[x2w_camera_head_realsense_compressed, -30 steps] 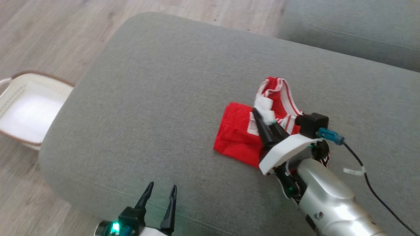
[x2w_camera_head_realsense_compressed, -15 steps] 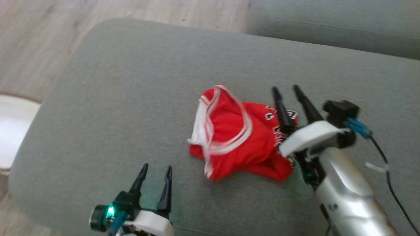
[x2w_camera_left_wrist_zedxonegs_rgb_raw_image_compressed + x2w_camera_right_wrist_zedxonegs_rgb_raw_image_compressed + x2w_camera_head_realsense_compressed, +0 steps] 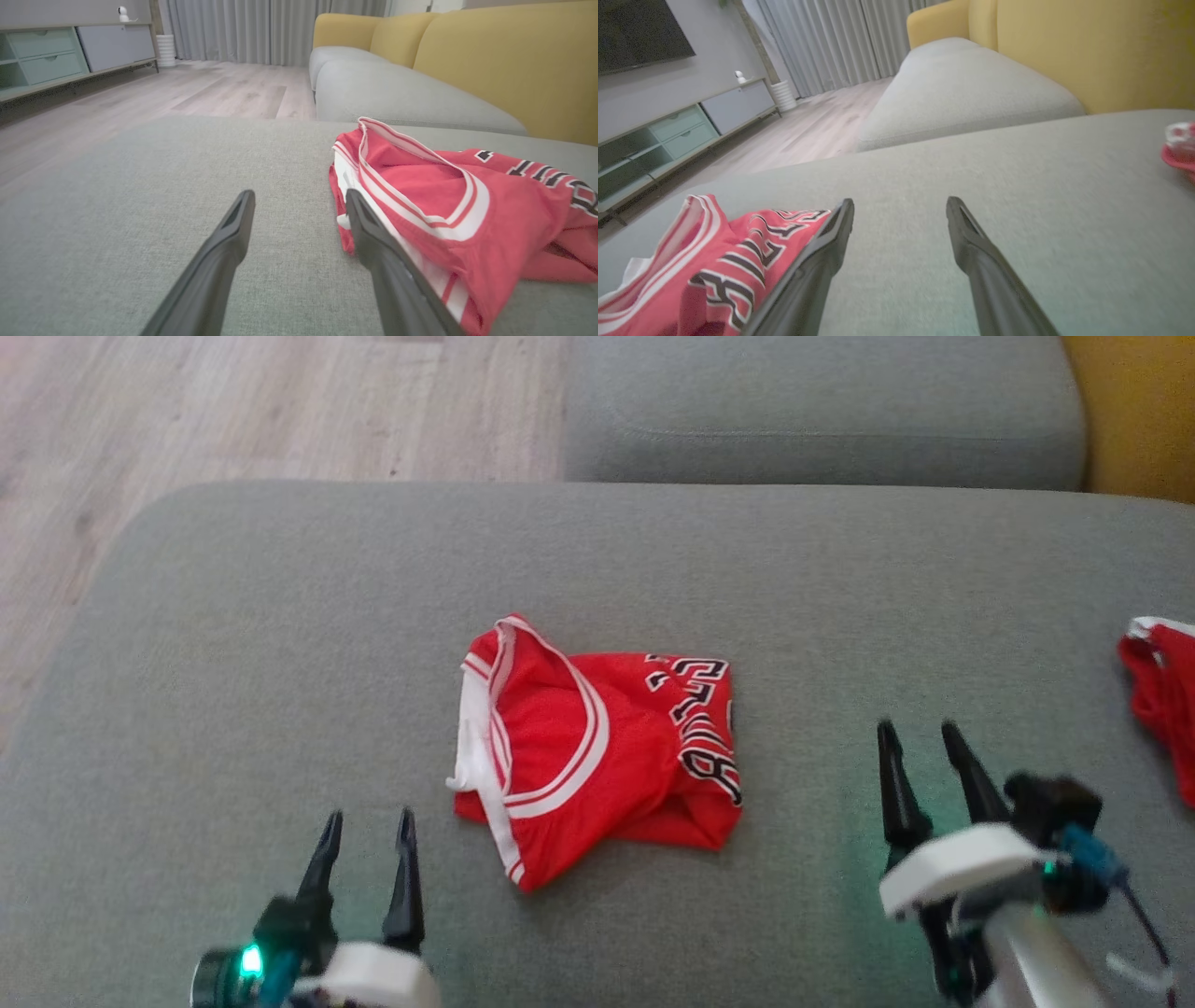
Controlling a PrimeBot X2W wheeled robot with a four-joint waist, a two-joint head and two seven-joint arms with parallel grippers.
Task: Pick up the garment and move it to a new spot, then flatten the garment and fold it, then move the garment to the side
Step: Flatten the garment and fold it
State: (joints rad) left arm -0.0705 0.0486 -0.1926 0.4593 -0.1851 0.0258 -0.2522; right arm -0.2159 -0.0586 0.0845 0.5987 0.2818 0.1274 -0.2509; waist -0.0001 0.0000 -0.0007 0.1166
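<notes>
Red garment with white trim and black lettering, bunched in a loose heap near the middle of the grey sofa seat, banded opening gaping toward the robot's left, lettering toward its right. Left fingers low at the near left in the head view, spread wide apart and holding nothing, tips pointing away from the robot, just short of the garment's near left corner and not touching it. From the left wrist view, well above bare grey fabric, the right-hand finger crossing in front of the white-banded edge. Right fingers at the near right, likewise fully parted and empty, off to the garment's right with a strip of bare seat between. In the right wrist view, lettered side of the garment low at the left, partly behind the left-hand finger. Second red piece of cloth at the far right edge of the seat, well apart from the garment. Beyond the seat, another grey cushion, a yellow backrest and pale wooden floor.
</notes>
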